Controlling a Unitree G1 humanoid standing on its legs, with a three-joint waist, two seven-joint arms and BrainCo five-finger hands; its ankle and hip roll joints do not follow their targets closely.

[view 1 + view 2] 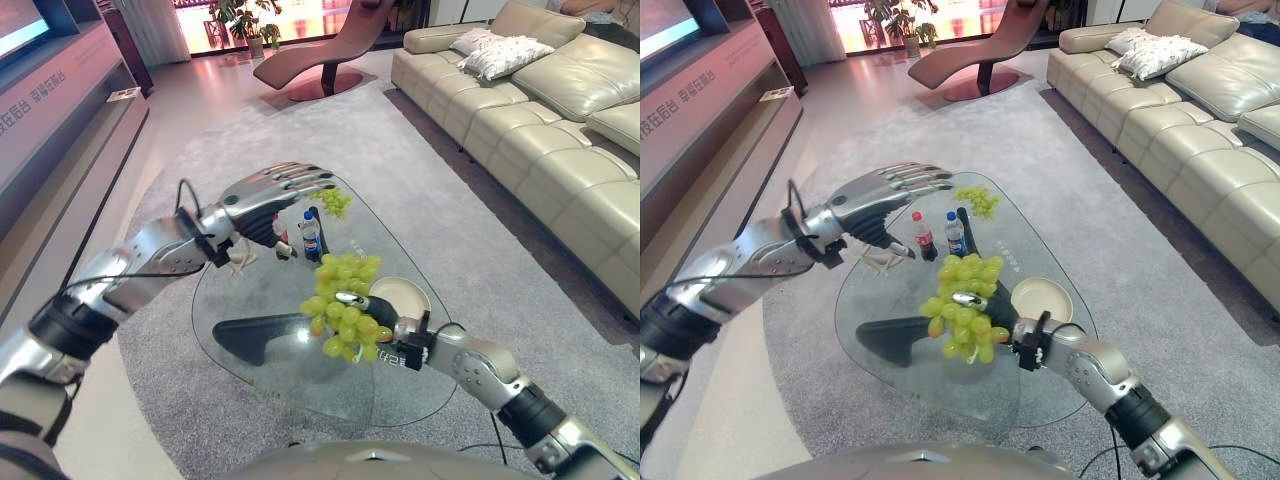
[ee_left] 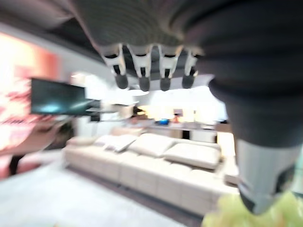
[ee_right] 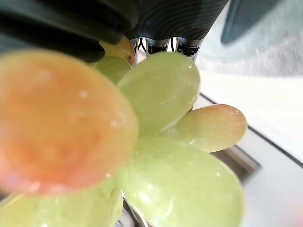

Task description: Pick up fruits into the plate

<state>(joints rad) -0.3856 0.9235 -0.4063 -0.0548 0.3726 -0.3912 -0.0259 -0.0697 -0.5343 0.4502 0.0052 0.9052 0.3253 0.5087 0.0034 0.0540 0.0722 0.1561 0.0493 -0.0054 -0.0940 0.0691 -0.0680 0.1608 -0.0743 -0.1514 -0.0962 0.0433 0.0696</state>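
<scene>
Right hand is clenched round a large bunch of green grapes, held up above the glass table, just beside the plate. Left hand is held flat with straight fingers, nothing grasped, above the table near two bottles. A second grape bunch is seen at the table's far edge.

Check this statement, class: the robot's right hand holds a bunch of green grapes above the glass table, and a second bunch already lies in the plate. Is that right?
Not quite. The right hand does hold the bunch of green grapes above the glass table, but the second bunch lies on the table's far end, not in the plate, which has no fruit in it. The right eye view shows this.
</scene>
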